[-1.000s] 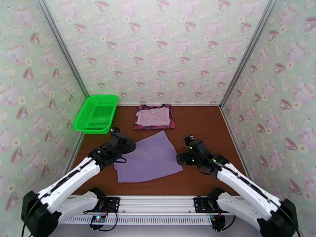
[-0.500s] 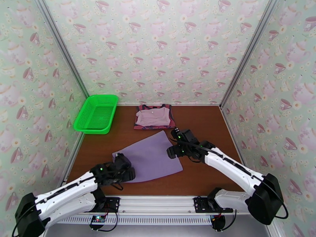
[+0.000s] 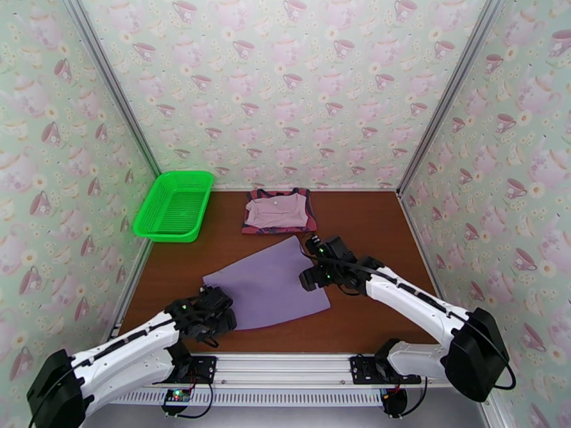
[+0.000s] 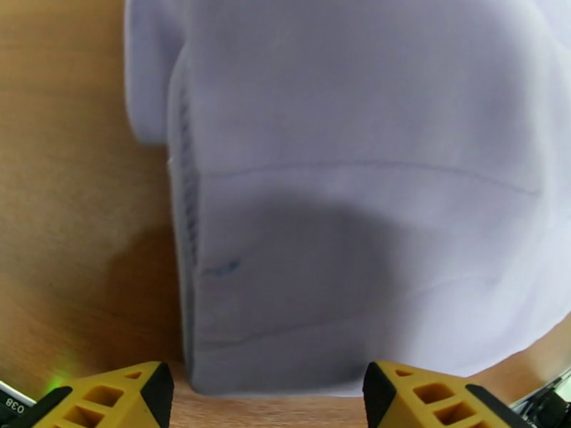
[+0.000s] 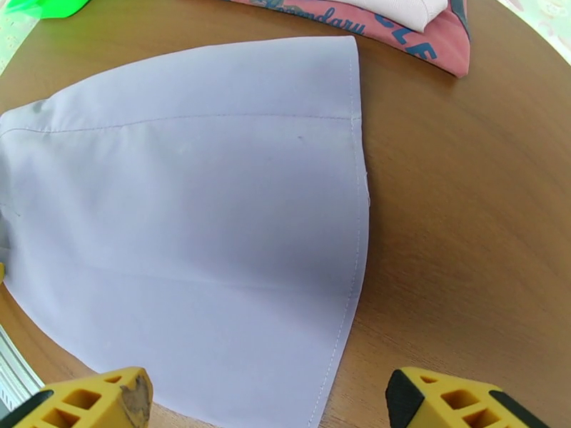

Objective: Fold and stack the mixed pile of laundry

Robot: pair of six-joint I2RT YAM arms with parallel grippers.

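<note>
At near-left corner of lavender shirt [image 3: 268,283]: left tool [image 4: 268,385] spread, pinching nothing. Right tool [image 5: 268,395] spread above shirt's right hem. Shirt flat on tabletop [image 3: 371,230]. Pinch full hem thickness, lift both sides evenly, fold square.

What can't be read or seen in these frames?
- Print on the tank top: right wrist view, cut by the top edge and covered by the pink shirt; top view, too small.
- Near-left corner of the lavender shirt: top view, hidden by the left gripper.
</note>
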